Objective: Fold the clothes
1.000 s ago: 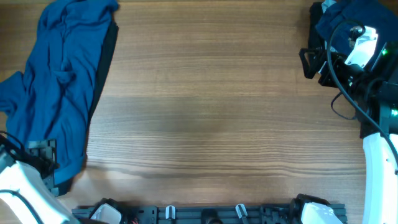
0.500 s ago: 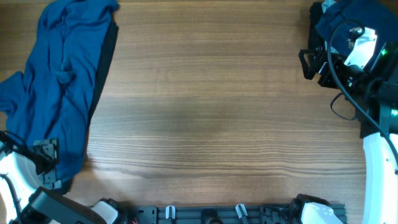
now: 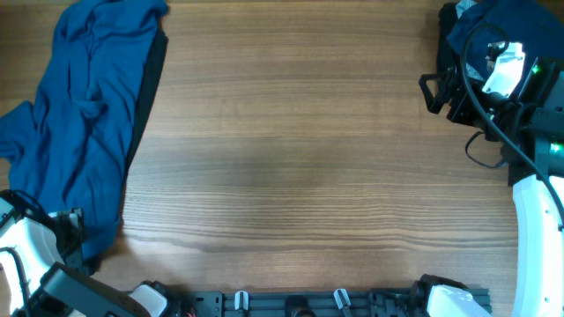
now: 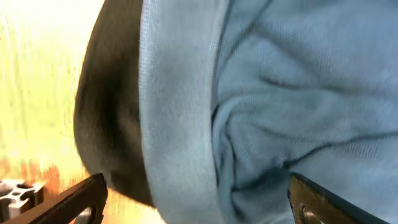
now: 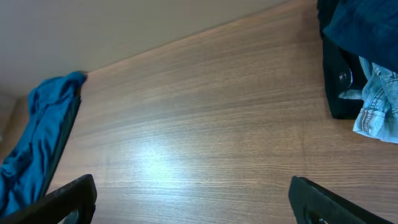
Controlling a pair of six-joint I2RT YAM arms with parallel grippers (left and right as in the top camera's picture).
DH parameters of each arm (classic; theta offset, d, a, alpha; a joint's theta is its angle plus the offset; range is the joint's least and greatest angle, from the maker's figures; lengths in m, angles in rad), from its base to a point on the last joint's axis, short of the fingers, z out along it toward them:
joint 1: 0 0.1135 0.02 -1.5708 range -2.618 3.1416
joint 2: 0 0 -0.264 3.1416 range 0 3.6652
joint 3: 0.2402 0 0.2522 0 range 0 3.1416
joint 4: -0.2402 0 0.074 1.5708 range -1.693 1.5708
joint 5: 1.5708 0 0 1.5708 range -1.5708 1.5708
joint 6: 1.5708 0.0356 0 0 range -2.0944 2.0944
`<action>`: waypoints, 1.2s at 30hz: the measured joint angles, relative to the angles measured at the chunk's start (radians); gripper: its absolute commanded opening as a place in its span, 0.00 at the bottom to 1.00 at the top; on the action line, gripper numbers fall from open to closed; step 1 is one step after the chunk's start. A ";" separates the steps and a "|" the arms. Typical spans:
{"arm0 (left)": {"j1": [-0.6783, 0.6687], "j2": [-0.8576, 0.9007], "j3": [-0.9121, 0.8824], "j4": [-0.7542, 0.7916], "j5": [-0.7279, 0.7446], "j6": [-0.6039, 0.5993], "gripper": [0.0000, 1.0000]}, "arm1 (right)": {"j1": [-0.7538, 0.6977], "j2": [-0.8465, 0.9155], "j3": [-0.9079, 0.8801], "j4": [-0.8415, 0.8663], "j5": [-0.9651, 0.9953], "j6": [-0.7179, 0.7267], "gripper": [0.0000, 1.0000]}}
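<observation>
The teal-blue shirt (image 3: pixel 84 123) lies crumpled along the table's left side, on top of a black garment (image 3: pixel 152 84) whose edge shows along its right side. My left gripper (image 3: pixel 70 220) is at the shirt's near corner. In the left wrist view its fingers (image 4: pixel 193 202) are open, with the teal shirt (image 4: pixel 298 93) and the black garment (image 4: pixel 109 124) lying between and beyond them. My right gripper (image 3: pixel 430 92) is open and empty at the far right, over bare wood (image 5: pixel 193 199). The shirt also shows far left in the right wrist view (image 5: pixel 37 137).
A navy and pale-denim heap (image 3: pixel 493 26) sits at the back right corner, right beside my right arm; it also shows in the right wrist view (image 5: pixel 367 68). The wooden table (image 3: pixel 300 158) stretches between the two piles. A black rail (image 3: pixel 300 304) runs along the front edge.
My left arm has drawn back toward the front left corner, and its gripper now sits slightly lower at the shirt's near edge. My right gripper has come down slightly.
</observation>
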 measured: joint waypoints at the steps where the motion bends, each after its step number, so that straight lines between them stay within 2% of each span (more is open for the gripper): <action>1: 0.000 0.008 0.000 0.011 -0.005 -0.009 0.92 | 0.000 0.000 0.000 0.000 0.000 0.000 1.00; 4: 0.000 0.043 0.000 0.041 -0.014 -0.023 0.91 | 0.000 0.000 0.000 -0.007 0.000 0.000 1.00; 7: 0.000 0.090 0.000 0.072 -0.018 -0.027 0.80 | 0.000 0.000 0.000 -0.008 0.000 0.000 1.00; 9: 0.000 0.108 0.000 0.083 -0.018 -0.032 0.61 | 0.000 0.000 0.000 -0.008 0.000 0.000 1.00; 12: 0.001 0.108 0.000 0.085 -0.018 -0.039 0.43 | 0.000 0.000 0.000 -0.008 0.000 0.000 1.00; 15: 0.001 0.108 0.000 0.078 -0.018 -0.037 0.06 | 0.000 0.000 0.000 -0.008 0.000 0.000 1.00; 20: 0.001 0.097 0.000 0.058 0.007 -0.037 0.04 | 0.000 0.000 0.000 -0.008 0.000 0.000 1.00; 22: 0.001 0.040 -0.001 0.043 0.032 -0.029 0.04 | 0.000 0.000 0.000 -0.008 0.000 0.000 1.00; 29: 0.001 -0.360 -0.003 -0.002 0.081 -0.006 0.04 | 0.000 0.001 0.000 -0.008 0.000 0.015 1.00; 32: 0.002 -0.458 -0.003 -0.001 0.247 0.013 0.04 | 0.000 0.001 0.000 -0.008 0.000 0.019 1.00; 33: -0.004 -0.462 0.008 0.017 0.341 0.040 0.04 | 0.000 0.001 0.000 -0.008 0.000 0.023 1.00; 36: -0.061 -0.459 0.090 0.023 0.502 0.132 0.04 | 0.000 0.001 0.000 -0.020 0.000 0.026 1.00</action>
